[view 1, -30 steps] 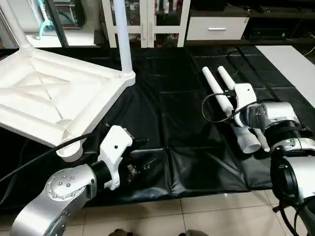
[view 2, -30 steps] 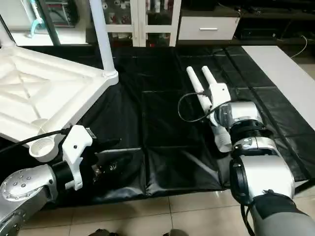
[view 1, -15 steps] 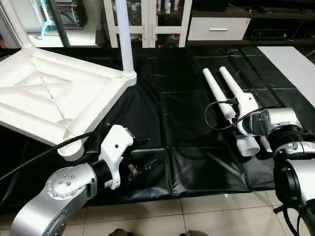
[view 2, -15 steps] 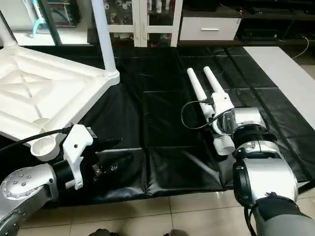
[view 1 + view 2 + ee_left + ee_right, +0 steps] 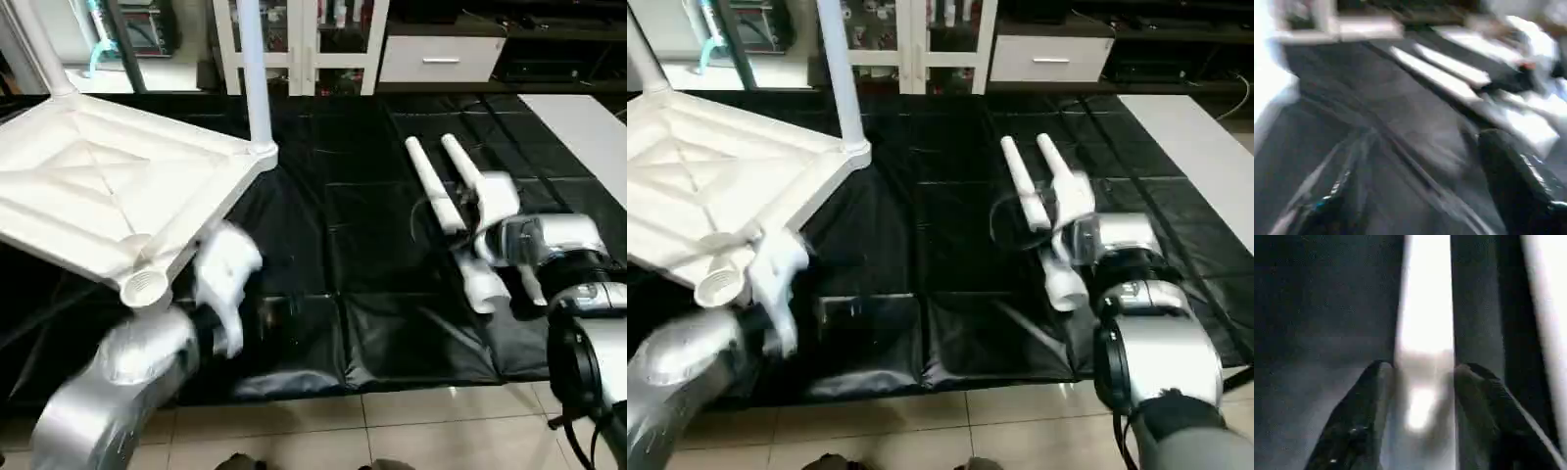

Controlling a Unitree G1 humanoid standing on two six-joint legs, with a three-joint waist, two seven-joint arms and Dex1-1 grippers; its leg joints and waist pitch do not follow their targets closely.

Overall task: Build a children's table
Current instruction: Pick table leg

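The left arm (image 5: 137,362) has risen from the black mat (image 5: 392,323) near its front edge; its white wrist housing now stands just beside the open corner socket (image 5: 147,286) of the table top (image 5: 88,196), where a second ago it lay lower and nearer the front. The right gripper (image 5: 1422,382) has stayed almost in place at the two loose legs. Its fingers (image 5: 1356,406) now flank the nearer leg (image 5: 460,230), closer together than before.
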